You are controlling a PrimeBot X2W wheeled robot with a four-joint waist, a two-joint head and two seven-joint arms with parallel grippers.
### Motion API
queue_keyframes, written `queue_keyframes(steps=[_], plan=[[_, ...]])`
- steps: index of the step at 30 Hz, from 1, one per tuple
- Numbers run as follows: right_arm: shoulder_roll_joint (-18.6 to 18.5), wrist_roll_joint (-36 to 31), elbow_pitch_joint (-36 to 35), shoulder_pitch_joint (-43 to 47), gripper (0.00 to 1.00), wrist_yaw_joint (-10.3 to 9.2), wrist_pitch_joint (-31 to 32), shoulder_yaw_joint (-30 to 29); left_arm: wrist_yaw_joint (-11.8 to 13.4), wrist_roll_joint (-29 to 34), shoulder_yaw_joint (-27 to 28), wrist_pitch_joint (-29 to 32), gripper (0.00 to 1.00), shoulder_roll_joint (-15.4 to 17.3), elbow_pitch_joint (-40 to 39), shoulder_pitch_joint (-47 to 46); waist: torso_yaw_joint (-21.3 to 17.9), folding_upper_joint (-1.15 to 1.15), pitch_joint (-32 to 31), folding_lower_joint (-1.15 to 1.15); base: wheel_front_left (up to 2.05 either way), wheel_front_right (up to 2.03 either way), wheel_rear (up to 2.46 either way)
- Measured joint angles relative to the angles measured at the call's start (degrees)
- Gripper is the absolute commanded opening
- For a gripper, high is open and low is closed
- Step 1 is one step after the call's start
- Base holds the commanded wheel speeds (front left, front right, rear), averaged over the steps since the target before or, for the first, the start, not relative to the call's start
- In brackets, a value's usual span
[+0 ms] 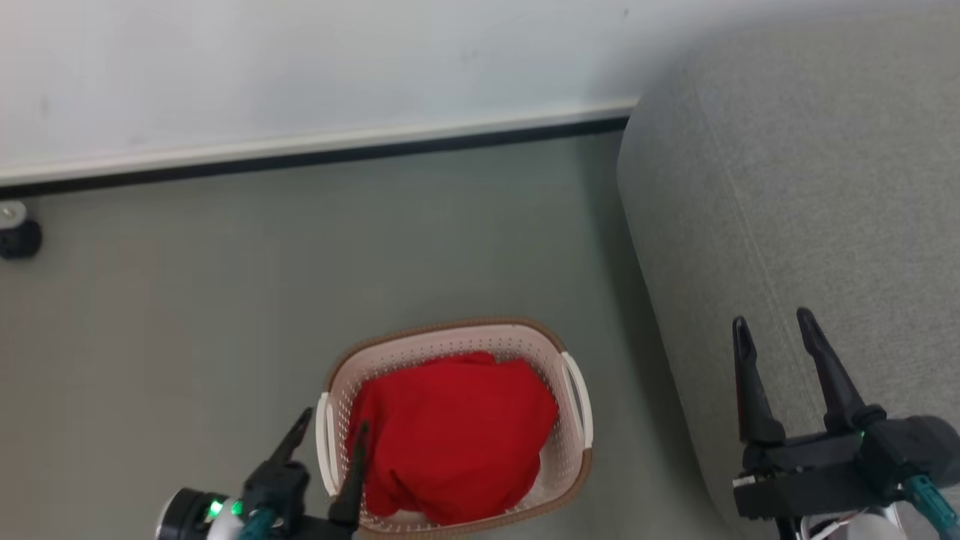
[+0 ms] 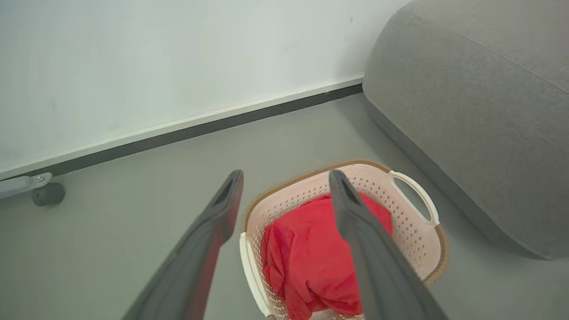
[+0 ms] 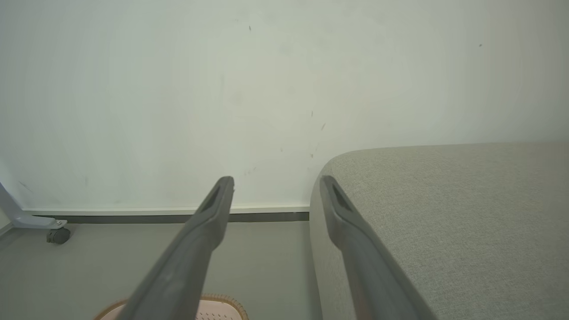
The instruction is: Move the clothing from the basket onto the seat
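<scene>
Red clothing (image 1: 454, 435) lies bunched in the cream-white basket (image 1: 576, 450) on the floor; the left wrist view shows the clothing (image 2: 311, 258) inside the basket (image 2: 413, 235) too. My left gripper (image 1: 334, 420) is open, straddling the basket's left rim, one finger outside and one over the fabric's edge. In its own view the left gripper (image 2: 284, 178) holds nothing. My right gripper (image 1: 775, 322) is open and empty over the front edge of the grey seat (image 1: 810, 187). The right gripper (image 3: 275, 182) points at the wall, with the seat (image 3: 466, 213) to its right.
A white wall with a dark baseboard (image 1: 300, 154) runs behind the basket. A small caster wheel (image 1: 16, 232) stands by the wall at the far left. Grey floor (image 1: 225, 300) lies open between wall and basket. The basket's far rim (image 3: 222, 300) shows low in the right wrist view.
</scene>
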Motion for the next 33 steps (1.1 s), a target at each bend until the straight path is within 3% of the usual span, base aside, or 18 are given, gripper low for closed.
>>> queue_keyframes(steps=[19,33], plan=[[-0.69,-0.40,-3.85,-10.90,1.00,0.52,-0.01,-0.27,-4.19,8.42,-9.79,7.11,1.00,-2.37,14.52,-15.35,-2.82,0.00,14.93,-0.01,0.00,0.00,0.00],[-1.01,-0.74,-7.08,-16.92,1.00,0.92,-0.01,-0.63,-4.66,12.30,-11.81,11.52,1.00,-2.55,21.97,-25.31,-3.78,0.01,25.54,-0.01,0.00,0.00,0.00]])
